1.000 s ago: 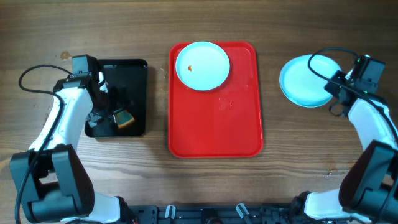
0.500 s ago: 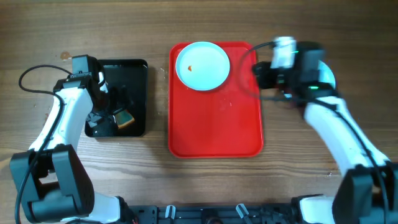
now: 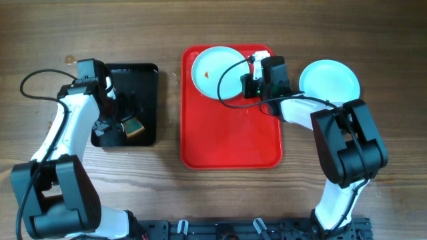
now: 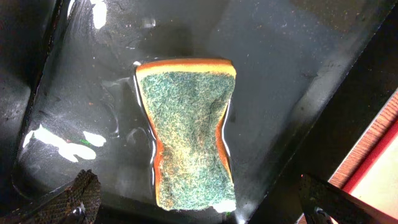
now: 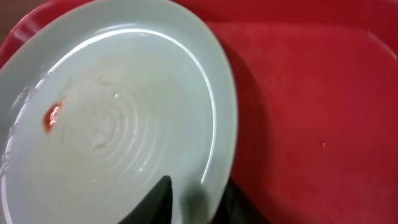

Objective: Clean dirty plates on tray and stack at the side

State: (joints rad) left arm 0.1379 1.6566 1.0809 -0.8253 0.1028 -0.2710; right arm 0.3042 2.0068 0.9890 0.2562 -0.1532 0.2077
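Pinching the right rim of the round pale-blue plate [image 5: 118, 124], the right claw [image 5: 199, 202] sits at the far end of the large red plastic tray [image 3: 230, 133], near the desk's far edge. By the left edge, the left claw [image 4: 202, 202] hangs spread above a green-topped sponge [image 4: 189, 149] in the black tray [image 3: 143, 77].

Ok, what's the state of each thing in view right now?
red tray: holds only one plate.
dirty plate: on the red tray, orange-red spot on it.
side plate: on the table beside the red tray, no spot visible.
black tray: wet.
sponge: green side up in the black tray, ungripped.
left hand: open, over the sponge.
right hand: fingers astride the dirty plate's rim; grip unclear.
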